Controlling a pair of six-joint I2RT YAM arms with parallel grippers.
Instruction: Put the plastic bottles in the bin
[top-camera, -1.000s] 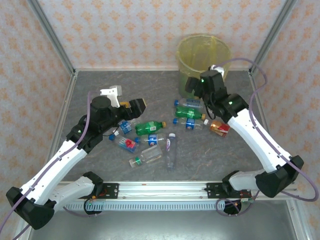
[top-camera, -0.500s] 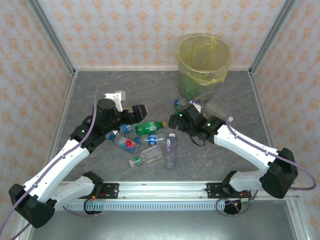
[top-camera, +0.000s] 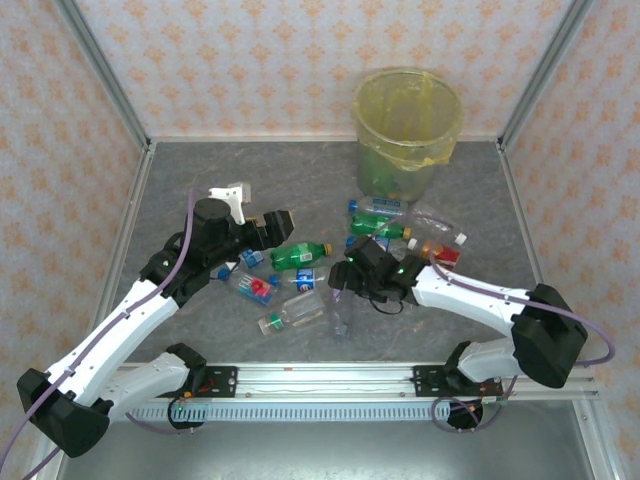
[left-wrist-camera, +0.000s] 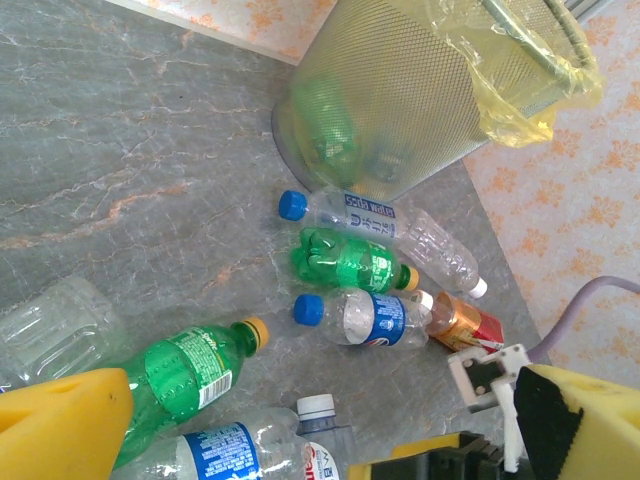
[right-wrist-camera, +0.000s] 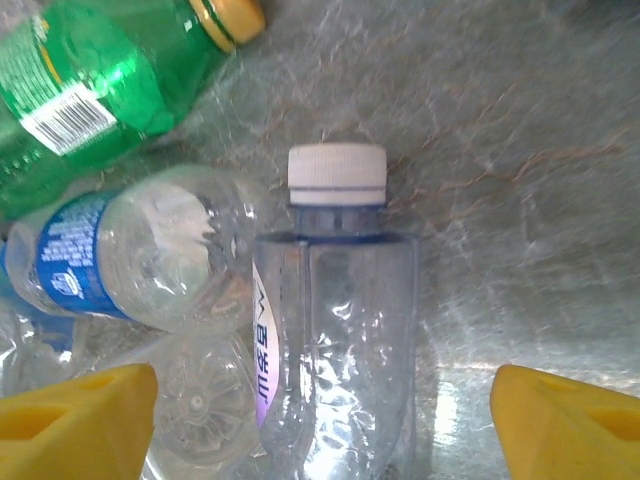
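The bin (top-camera: 405, 125) stands at the back right, lined with a yellow bag, and shows in the left wrist view as the bin (left-wrist-camera: 400, 100). Plastic bottles lie scattered on the table. My right gripper (top-camera: 340, 287) is low over a clear white-capped bottle (top-camera: 341, 305). In the right wrist view that bottle (right-wrist-camera: 340, 330) lies between the spread yellow fingers (right-wrist-camera: 75, 415) of the open right gripper (right-wrist-camera: 320, 425), untouched. My left gripper (top-camera: 278, 228) hangs open and empty above a green bottle (top-camera: 298, 254), the same green bottle (left-wrist-camera: 185, 378) near the left gripper (left-wrist-camera: 325, 435).
A cluster near the bin holds a blue-capped clear bottle (left-wrist-camera: 340, 212), a green one (left-wrist-camera: 350, 260), a blue-labelled one (left-wrist-camera: 370, 318) and an orange-red one (left-wrist-camera: 465, 322). More bottles (top-camera: 270, 295) lie left of centre. Frame posts and walls bound the table.
My right arm has swung from the bin down to the middle pile and now straddles the white-capped bottle. The left gripper shifted slightly, then held still.
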